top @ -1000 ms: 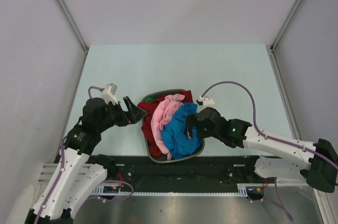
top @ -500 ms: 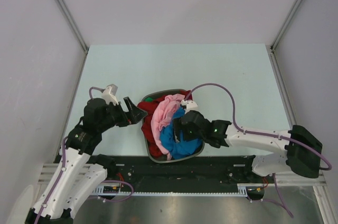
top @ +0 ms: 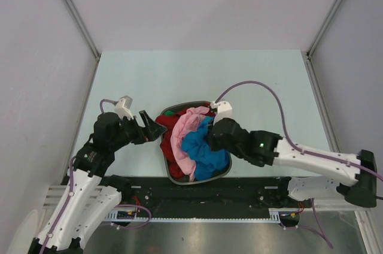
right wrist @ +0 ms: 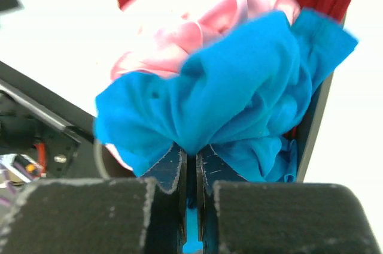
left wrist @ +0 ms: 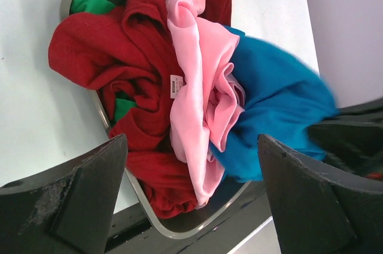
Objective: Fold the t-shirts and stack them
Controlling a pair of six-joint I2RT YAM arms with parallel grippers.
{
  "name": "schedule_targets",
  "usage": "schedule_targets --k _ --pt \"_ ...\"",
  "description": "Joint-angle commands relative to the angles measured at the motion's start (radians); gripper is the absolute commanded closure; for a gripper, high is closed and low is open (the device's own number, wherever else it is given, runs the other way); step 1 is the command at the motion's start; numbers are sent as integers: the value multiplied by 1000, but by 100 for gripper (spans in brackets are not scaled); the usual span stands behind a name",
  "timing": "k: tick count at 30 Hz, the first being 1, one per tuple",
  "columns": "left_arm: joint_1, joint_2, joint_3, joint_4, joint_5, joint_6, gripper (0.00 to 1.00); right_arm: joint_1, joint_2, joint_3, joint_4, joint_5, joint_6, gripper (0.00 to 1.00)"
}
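A dark grey basket (top: 185,180) near the table's front edge holds crumpled t-shirts: a red t-shirt (top: 169,127) on the left, a light pink t-shirt (top: 184,134) in the middle, a bright blue t-shirt (top: 201,151) on the right, and a bit of green cloth (left wrist: 93,3) at the far rim. My right gripper (right wrist: 192,157) is shut on a bunched fold of the blue t-shirt (right wrist: 239,98) over the basket's right side. My left gripper (left wrist: 191,191) stands wide open just left of the basket, level with the red t-shirt (left wrist: 114,56) and holding nothing.
The pale table top (top: 197,77) stretches behind the basket to grey walls on three sides. A black rail (top: 197,191) with cables runs along the near edge, right in front of the basket. A purple cable (top: 251,86) arcs over the right arm.
My right gripper went into the basket over the blue t-shirt, closed on a fold of it and lifted it a little. The left arm has stayed still.
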Motion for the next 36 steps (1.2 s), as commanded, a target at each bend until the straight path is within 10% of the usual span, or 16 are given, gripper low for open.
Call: schedule_targets --k 1,12,28,29,32,36 --pt "1 2 -13 37 24 -15 5 31 -161 150 -58 141 -90 100" --pt "-46 26 -27 215 208 -59 7 -38 -275 398 -135 646 -274 100" --pt "-420 362 131 433 60 -114 9 -548 -203 274 -365 649 -56 100" --pt "-443 387 151 401 28 -107 9 -578 -177 267 -365 606 -58 88" --pt "-536 500 223 350 -89 -91 10 -707 -120 246 -344 418 -82 1" --pt "-670 663 361 235 -248 -73 12 -736 -111 229 -327 358 -78 0"
